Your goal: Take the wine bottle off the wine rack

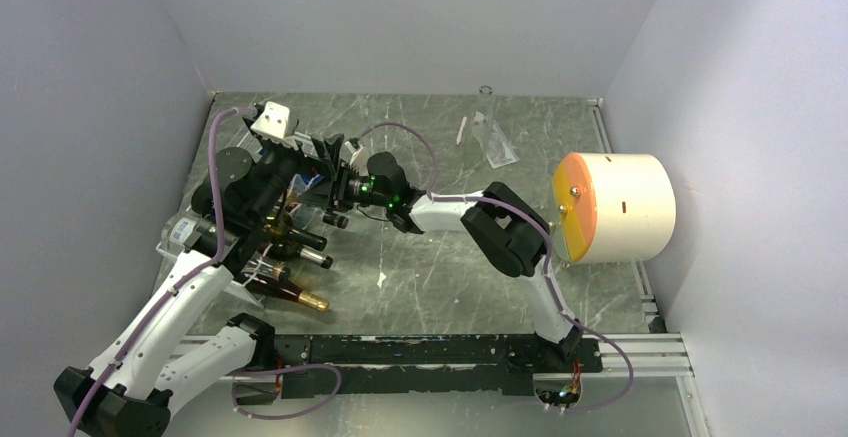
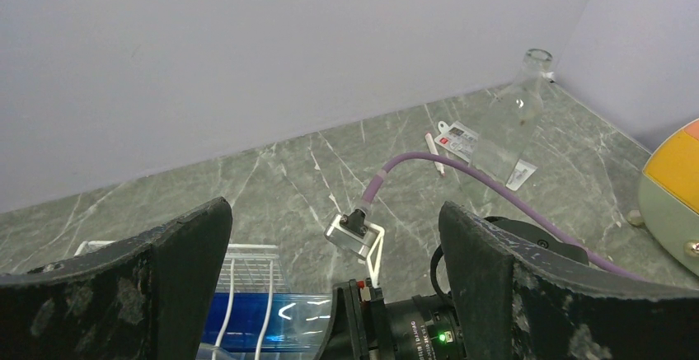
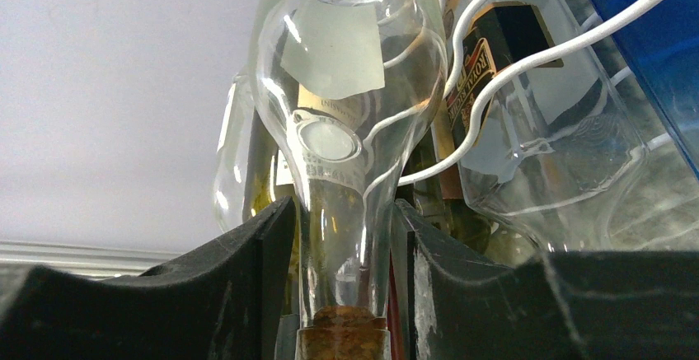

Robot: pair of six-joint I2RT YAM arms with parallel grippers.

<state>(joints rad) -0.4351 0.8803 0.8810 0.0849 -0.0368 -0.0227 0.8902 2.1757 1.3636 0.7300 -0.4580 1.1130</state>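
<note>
The white wire wine rack [image 1: 238,257] stands at the table's left with several bottles lying in it, necks pointing right. Its wires also show in the right wrist view [image 3: 494,80] and the left wrist view [image 2: 247,263]. My right gripper [image 1: 336,189] reaches in from the right. In its own view, the right gripper [image 3: 344,278] is part open around the neck of a clear corked wine bottle [image 3: 342,129], which still lies among the rack's wires. My left gripper [image 1: 318,147] hovers open and empty above the rack's far end, jaws wide apart [image 2: 334,210].
Dark bottles, one with a gold cap [image 1: 300,297], stick out of the rack's near side. A blue bottle [image 2: 272,310] lies at the top. A cream cylinder with an orange face [image 1: 615,207] stands at right. A clear empty bottle [image 1: 487,107], a small white device and a white stick [image 1: 462,129] lie at the back.
</note>
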